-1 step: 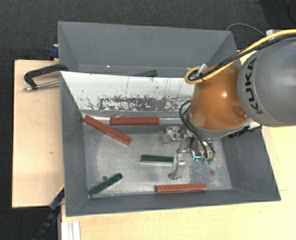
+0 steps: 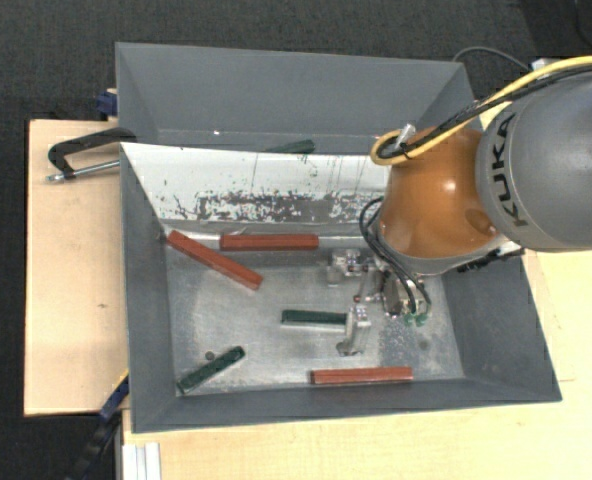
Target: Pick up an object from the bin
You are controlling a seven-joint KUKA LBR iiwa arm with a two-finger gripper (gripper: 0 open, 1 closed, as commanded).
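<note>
Hovering low in the bin (image 2: 141, 298), gripper (image 2: 354, 333) sits just beside a dark green bar (image 2: 313, 318) lying at its 9 o'clock; open vs closed: can't tell. Nothing looks lifted, so grasp + lift prob. both remain.

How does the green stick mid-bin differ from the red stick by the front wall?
The green stick is dark and shorter; the red stick is reddish-brown and longer. The green stick lies mid-floor, its end beside the gripper; the red stick lies along the front wall. Both lie flat, nearly level across the view.
</note>
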